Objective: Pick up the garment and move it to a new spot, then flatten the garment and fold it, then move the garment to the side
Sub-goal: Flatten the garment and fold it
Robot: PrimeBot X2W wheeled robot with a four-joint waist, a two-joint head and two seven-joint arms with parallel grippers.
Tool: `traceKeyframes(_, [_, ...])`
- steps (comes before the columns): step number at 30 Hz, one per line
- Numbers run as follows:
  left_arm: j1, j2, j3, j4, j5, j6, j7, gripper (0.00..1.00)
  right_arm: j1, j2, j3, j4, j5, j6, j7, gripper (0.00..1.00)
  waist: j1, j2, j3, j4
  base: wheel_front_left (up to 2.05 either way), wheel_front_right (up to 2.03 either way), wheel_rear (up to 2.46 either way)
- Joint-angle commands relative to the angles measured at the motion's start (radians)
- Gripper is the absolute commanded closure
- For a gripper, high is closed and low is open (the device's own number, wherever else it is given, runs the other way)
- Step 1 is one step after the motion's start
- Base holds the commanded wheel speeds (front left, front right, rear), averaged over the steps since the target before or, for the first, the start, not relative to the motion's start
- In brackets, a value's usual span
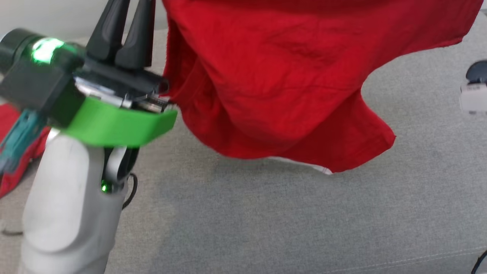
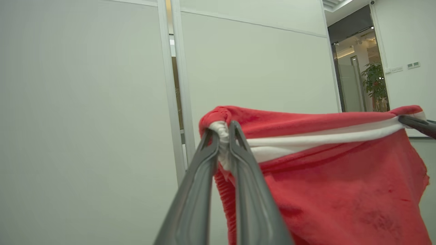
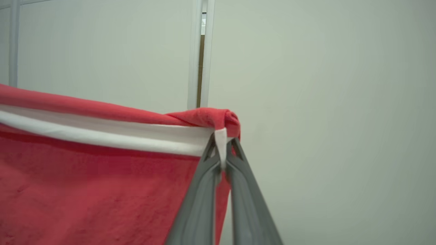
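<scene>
1. The garment (image 1: 285, 76), red with a white band, hangs in the air across the upper half of the head view. Its drooping lower edge seems to clear the grey fabric surface (image 1: 266, 220), though blur leaves that unsure.
2. In the centre of the left wrist view, the left tool (image 2: 222, 131) is clamped on a bunched red-and-white corner of the garment.
3. In the centre of the right wrist view, the right tool (image 3: 222, 146) is pinched tight on the opposite corner, and the band runs taut toward the left edge.
4. The pale forearm (image 1: 68, 213) and green bracket (image 1: 118, 125) stand at the left of the head view, just beside the garment's left edge.
5. A second red cloth (image 1: 11, 152) lies at the far left edge, partly behind that arm.
6. A blurred dark-and-white object (image 1: 473, 91) sits at the right edge.
7. Pale wall panels (image 2: 85, 102) stand behind, and a potted plant (image 2: 374, 81) shows in a doorway at the upper right of the left wrist view.
</scene>
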Motion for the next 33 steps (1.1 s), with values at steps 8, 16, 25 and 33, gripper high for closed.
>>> traceKeyframes(8, [-0.316, -0.056, 0.0, 0.452, -0.051, -0.061, -0.168, 1.0, -0.348, 0.0, 0.085, 0.318, 0.062, -0.002, -0.044, 1.0, 0.0, 0.0, 0.142, -0.023, 0.0, 0.0, 0.0])
traceKeyframes(16, [-0.538, -0.098, 0.123, 0.794, -0.002, -0.034, -0.19, 1.0, -0.657, 0.09, 0.192, 0.694, 0.094, -0.002, -0.172, 1.0, 0.0, 0.0, 0.188, -0.051, 0.0, 0.0, 0.0])
traceKeyframes(25, [-0.384, -0.13, 0.186, 1.167, -0.024, -0.026, -0.191, 1.0, -0.584, 0.198, 0.384, 1.114, 0.147, -0.002, -0.233, 1.0, 0.0, 0.0, 0.189, -0.052, 0.0, 0.0, 0.0])
traceKeyframes(33, [-0.185, -0.137, 0.153, 1.174, -0.065, -0.062, -0.191, 1.0, -0.378, 0.198, 0.488, 1.205, 0.288, -0.002, -0.292, 1.0, 0.0, 0.0, 0.185, -0.032, 0.0, 0.0, 0.0])
